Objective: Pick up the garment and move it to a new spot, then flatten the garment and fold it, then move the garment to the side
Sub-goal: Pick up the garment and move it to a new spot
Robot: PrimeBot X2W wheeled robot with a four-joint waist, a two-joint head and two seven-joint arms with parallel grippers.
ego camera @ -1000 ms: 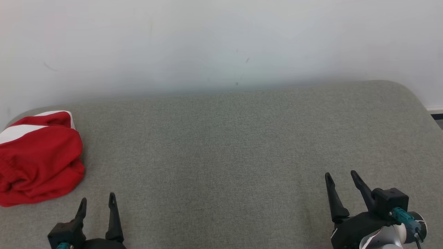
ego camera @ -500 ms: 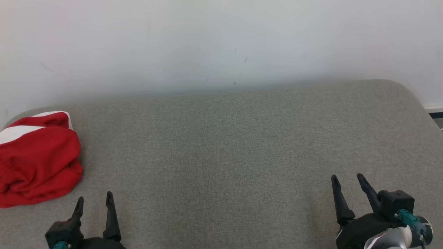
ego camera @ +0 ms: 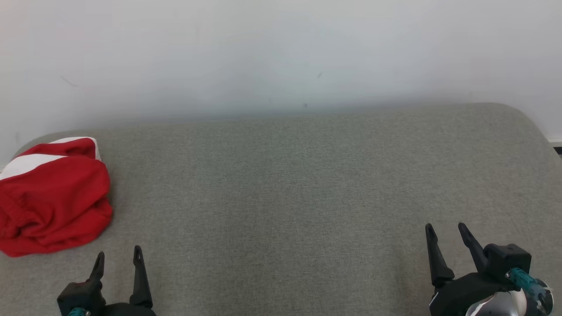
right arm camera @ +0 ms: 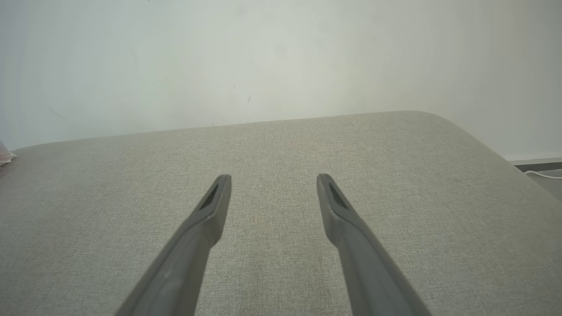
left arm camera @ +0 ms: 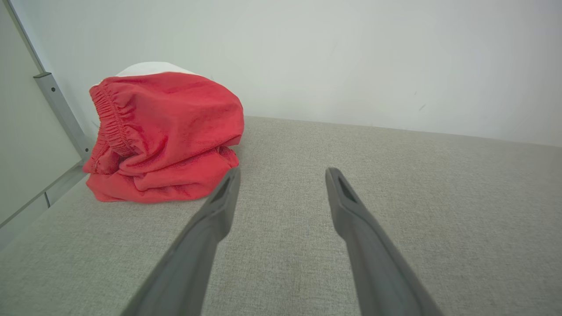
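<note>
The garment (ego camera: 52, 197) is a red bundle with white stripes and an elastic waistband, lying folded at the far left of the grey padded surface (ego camera: 285, 184). In the left wrist view the garment (left arm camera: 162, 136) sits ahead and to the left of the fingers, apart from them. My left gripper (ego camera: 117, 256) stands open at the lower left, nearer me than the garment, with nothing between its fingers. Low at the right my right gripper (ego camera: 445, 228) is open and empty too, far from the garment. Both grippers (left arm camera: 281, 175) (right arm camera: 273, 177) hover over bare fabric.
A pale wall (ego camera: 281, 52) rises right behind the surface. The surface's rounded right corner (ego camera: 522, 114) drops to the floor, where a white cable (right arm camera: 542, 174) lies. A grey metal rail (left arm camera: 61, 114) stands left of the garment.
The head camera has shifted slightly, so the whole picture moved. Both grippers sit a little lower in the view, the right one also further right. The garment lies as before.
</note>
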